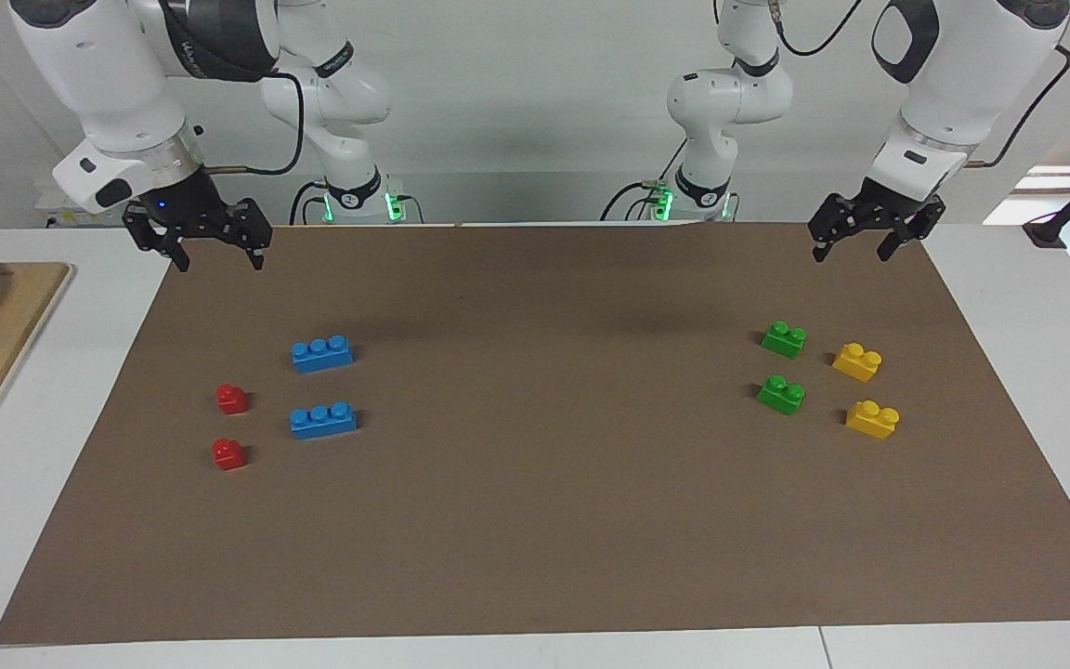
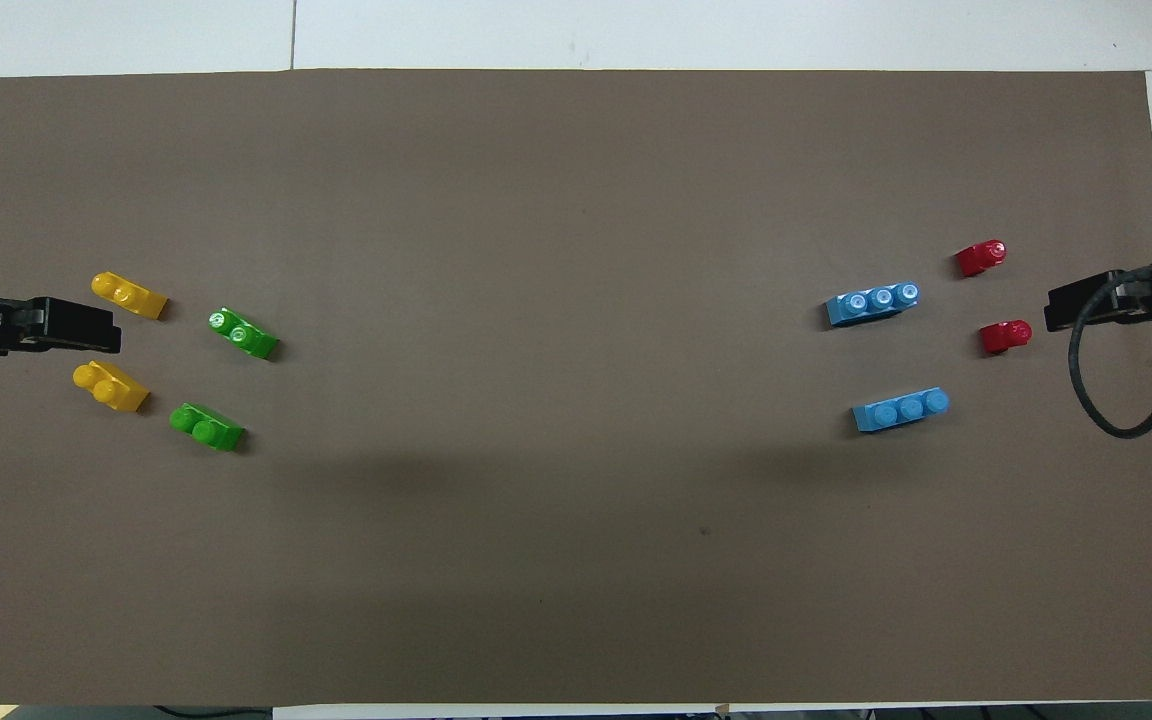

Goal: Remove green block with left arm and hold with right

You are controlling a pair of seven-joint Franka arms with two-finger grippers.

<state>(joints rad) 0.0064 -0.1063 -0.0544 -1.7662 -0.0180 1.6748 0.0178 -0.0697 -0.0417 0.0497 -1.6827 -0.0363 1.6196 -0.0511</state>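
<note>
Both claws hung spread and empty: the left claw (image 1: 877, 239) near two green blocks (image 1: 783, 339) (image 1: 780, 394) and two yellow blocks (image 1: 857, 361), the right claw (image 1: 212, 243) near two blue blocks (image 1: 322, 353) and two red ones (image 1: 231, 399), all apart on the surface (image 1: 535, 520).

Green blocks (image 1: 782, 339), yellow bricks (image 1: 857, 361), blue bricks (image 1: 322, 353), red bricks (image 1: 231, 399), brown mat (image 1: 554, 520).
</note>
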